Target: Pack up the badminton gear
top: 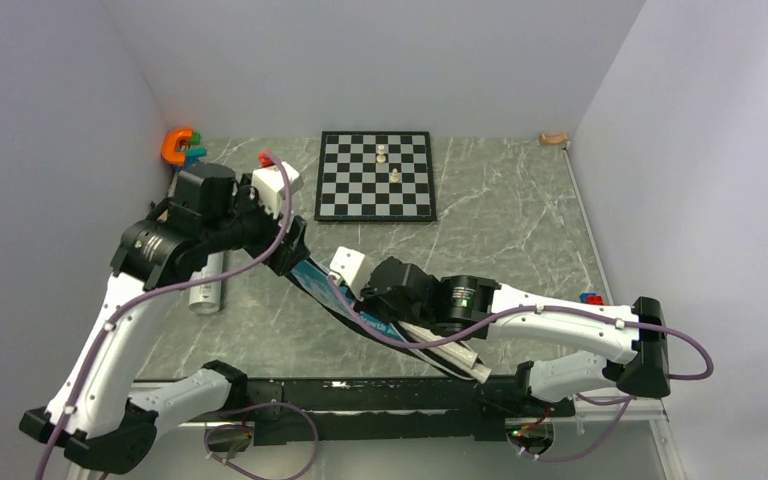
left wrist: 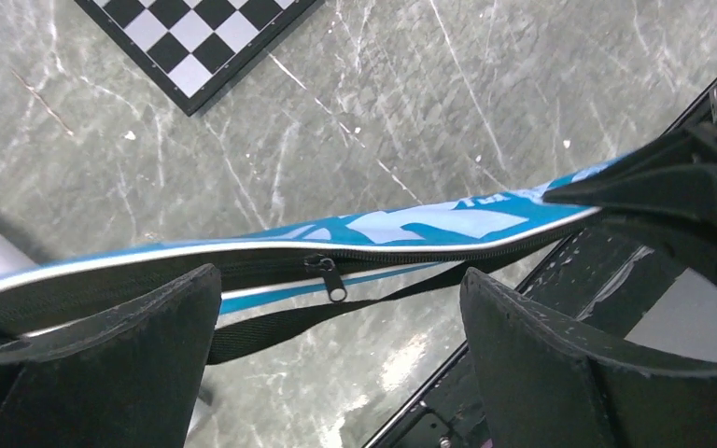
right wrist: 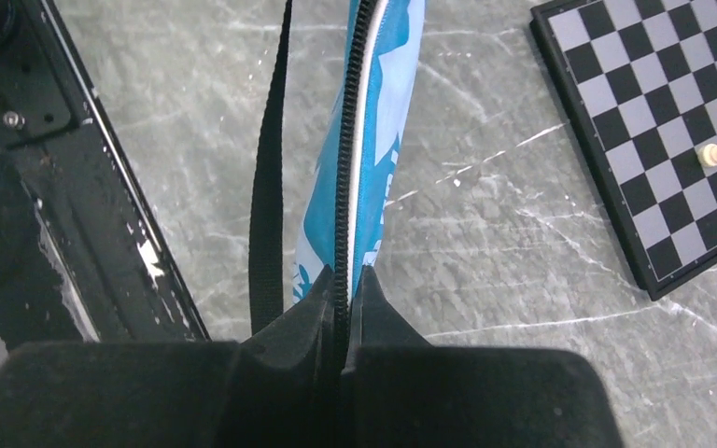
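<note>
The blue SPORT bag (top: pixel 360 310) is held edge-on above the table, running from the left gripper toward the front rail. Its zip (right wrist: pixel 345 187) faces up and its black strap (right wrist: pixel 266 187) hangs beside it. My right gripper (right wrist: pixel 344 280) is shut on the zipped edge; it also shows in the top view (top: pixel 362 298). My left gripper (left wrist: pixel 341 273) is open, its fingers apart on either side of the zip pull (left wrist: pixel 334 280) without touching it. White handle ends (top: pixel 465 358) stick out at the bag's near end. The pale tube (top: pixel 205 290) lies under the left arm. No shuttlecocks show.
A chessboard (top: pixel 375 175) with two small cream pieces lies at the back centre. An orange clamp (top: pixel 178 145) sits at the back left and a tan object (top: pixel 553 139) at the back right. The black front rail (top: pixel 360 390) runs below the bag.
</note>
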### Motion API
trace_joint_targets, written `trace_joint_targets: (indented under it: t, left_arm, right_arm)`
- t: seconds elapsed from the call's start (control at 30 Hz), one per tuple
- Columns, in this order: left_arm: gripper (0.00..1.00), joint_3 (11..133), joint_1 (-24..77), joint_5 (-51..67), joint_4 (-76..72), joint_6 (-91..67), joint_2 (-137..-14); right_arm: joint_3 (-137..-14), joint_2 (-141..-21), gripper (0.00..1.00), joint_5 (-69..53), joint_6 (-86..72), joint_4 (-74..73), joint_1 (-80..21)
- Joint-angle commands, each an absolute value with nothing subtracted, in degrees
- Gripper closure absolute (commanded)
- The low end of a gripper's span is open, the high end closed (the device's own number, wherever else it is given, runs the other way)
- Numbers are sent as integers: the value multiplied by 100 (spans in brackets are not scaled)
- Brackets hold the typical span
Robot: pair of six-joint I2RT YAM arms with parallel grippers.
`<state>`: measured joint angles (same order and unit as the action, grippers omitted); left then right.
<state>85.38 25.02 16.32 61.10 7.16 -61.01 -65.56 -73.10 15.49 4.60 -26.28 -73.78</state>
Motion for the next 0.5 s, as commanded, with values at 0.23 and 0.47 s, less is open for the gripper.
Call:
trace_joint_targets:
  t: [0.23, 0.47]
  left_arm:
    - [0, 8345, 2417, 1811, 6741, 3735, -4913]
    - [1, 6675, 2417, 1920, 6159, 5854, -3538]
  right_arm:
    - [-6429, -7108, 100, 2074, 1131, -2403, -7440]
    - [-6145, -6867, 100, 2488, 1561, -2375, -7464]
